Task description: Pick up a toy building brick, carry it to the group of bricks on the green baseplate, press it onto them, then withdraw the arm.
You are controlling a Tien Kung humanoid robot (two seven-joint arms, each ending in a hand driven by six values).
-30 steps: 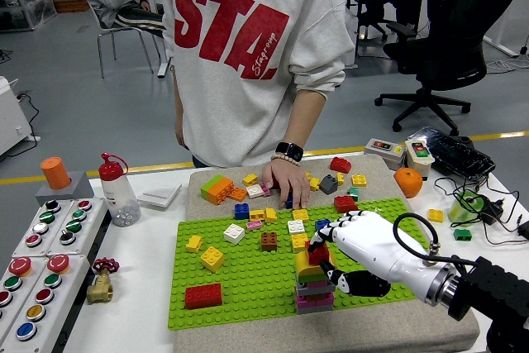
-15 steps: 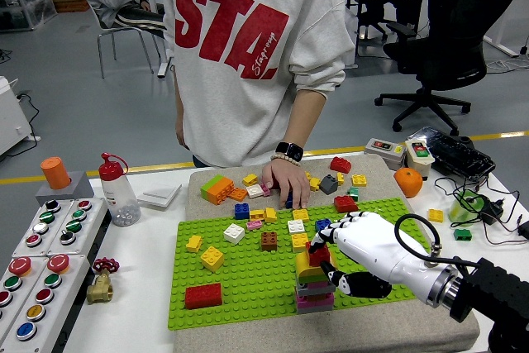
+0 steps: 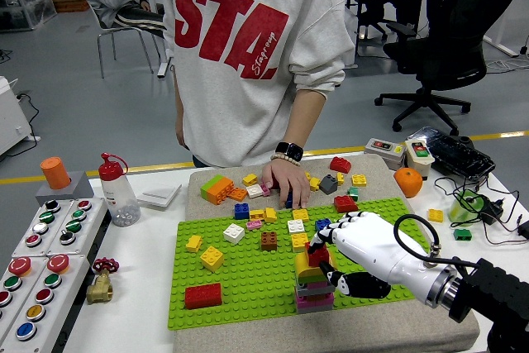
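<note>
White table (image 3: 149, 270) up front carries the green baseplate (image 3: 248, 274). On it, the right hand (image 3: 364, 254) has its fingers (image 3: 331, 237) curled on a red brick (image 3: 318, 254), thumb below, holding it atop the stack (image 3: 314, 285) of yellow and pink bricks. Beyond the fingertips lie loose bricks (image 3: 269, 225), and farther back a person's hand (image 3: 287, 183) rests among them.

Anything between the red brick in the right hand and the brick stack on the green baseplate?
Nothing visible. The right hand holds the red brick directly on top of the brick stack.
</note>
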